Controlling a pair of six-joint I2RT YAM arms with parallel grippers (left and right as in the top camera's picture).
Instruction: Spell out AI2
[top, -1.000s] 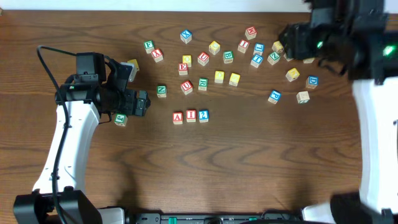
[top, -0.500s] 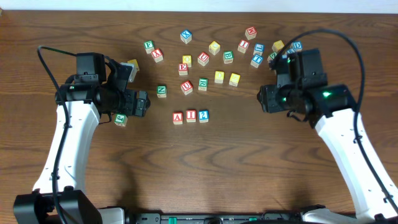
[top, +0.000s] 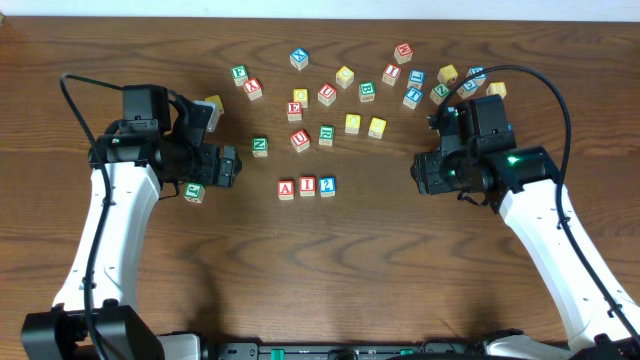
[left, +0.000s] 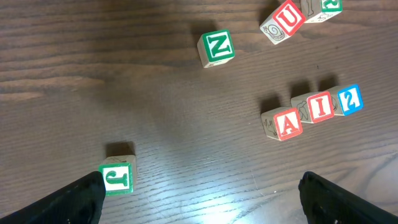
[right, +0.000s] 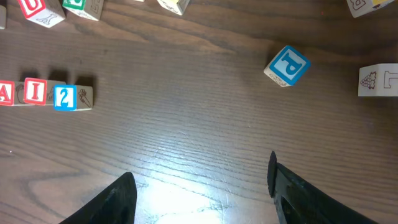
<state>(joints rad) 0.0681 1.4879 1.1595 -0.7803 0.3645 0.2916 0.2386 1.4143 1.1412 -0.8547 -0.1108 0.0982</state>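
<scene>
You've got a dark wood table (top: 330, 270) with the A cube (top: 286, 188), I cube (top: 307, 186) and 2 cube (top: 327, 186) in a row mid-table, plus loose letter cubes (top: 327, 94) scattered further back.

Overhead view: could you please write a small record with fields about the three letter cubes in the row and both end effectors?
row: A cube, I cube, 2 cube, side by side
reading: AI2, complete
left end effector: open, empty, near the green J cube
right end effector: open, empty, apart from the row
</scene>
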